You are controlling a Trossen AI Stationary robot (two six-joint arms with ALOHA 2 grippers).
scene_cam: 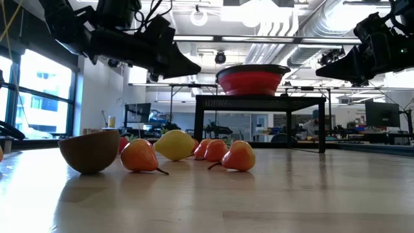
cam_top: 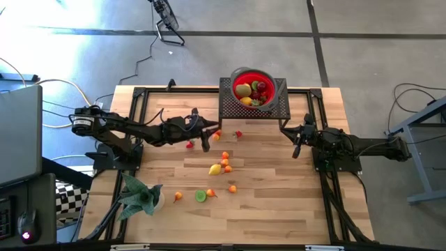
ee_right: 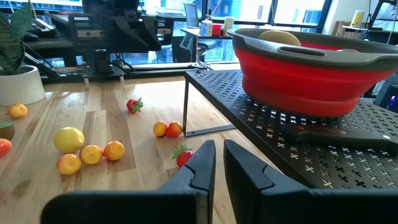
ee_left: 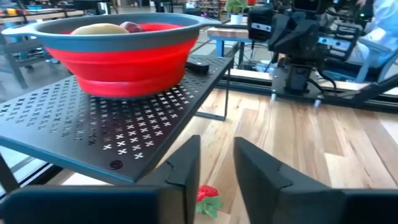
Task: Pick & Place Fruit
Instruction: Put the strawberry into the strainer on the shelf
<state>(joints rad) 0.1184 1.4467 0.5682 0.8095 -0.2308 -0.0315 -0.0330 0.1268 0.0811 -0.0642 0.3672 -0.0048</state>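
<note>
Small toy fruits lie loose on the wooden table: a lemon [cam_top: 214,169], several small orange-red pears, a cut kiwi half [scene_cam: 90,150] and two strawberries [cam_top: 189,144] [cam_top: 238,134]. More fruit sits in the red bowl [cam_top: 252,89] on a black perforated stand [cam_top: 273,106]. My left gripper [cam_top: 205,143] hovers above the table beside the stand's left leg. It is open by a narrow gap and empty, and a strawberry [ee_left: 208,198] lies on the table beyond its fingers [ee_left: 186,171]. My right gripper [cam_top: 297,146] hangs in the air right of the stand, shut and empty.
A potted green plant [cam_top: 139,199] stands at the near left corner. The stand's legs [ee_right: 186,102] and shelf edge [ee_left: 186,124] lie close to both grippers. Black frame rails [cam_top: 327,188] run along the table's sides. Bare wood lies near the right side [cam_top: 279,202].
</note>
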